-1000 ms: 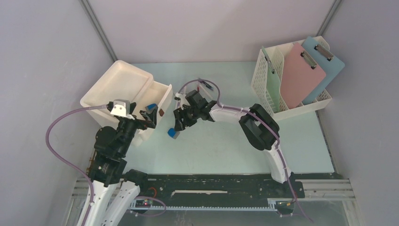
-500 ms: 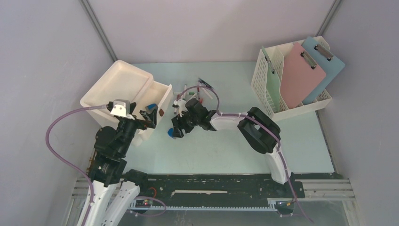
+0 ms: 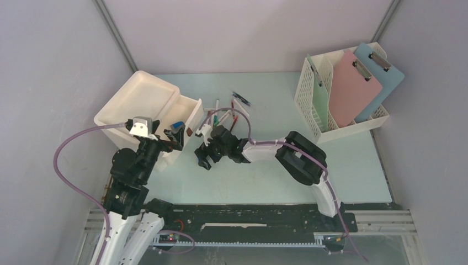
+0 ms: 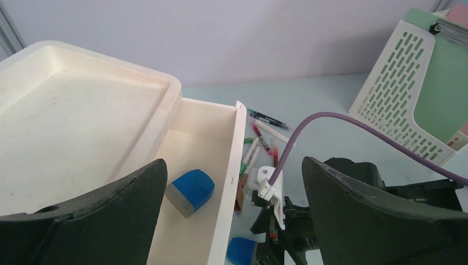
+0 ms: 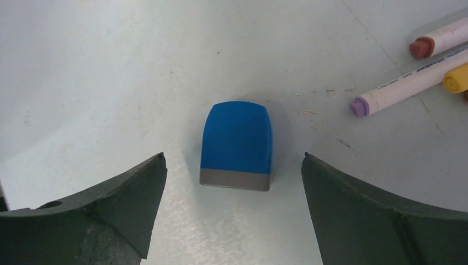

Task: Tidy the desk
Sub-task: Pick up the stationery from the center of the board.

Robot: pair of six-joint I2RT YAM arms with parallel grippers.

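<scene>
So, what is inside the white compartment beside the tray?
One blue eraser with a grey end lies in the compartment. Its near end is hidden behind the left end effector.

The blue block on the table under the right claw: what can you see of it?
An eraser-like block, blue with a grey band at one end, the blue end rounded, matte and rubbery-looking. It lies flat on the pale green desk, touching nothing else; the right gripper hangs open over it.
</scene>
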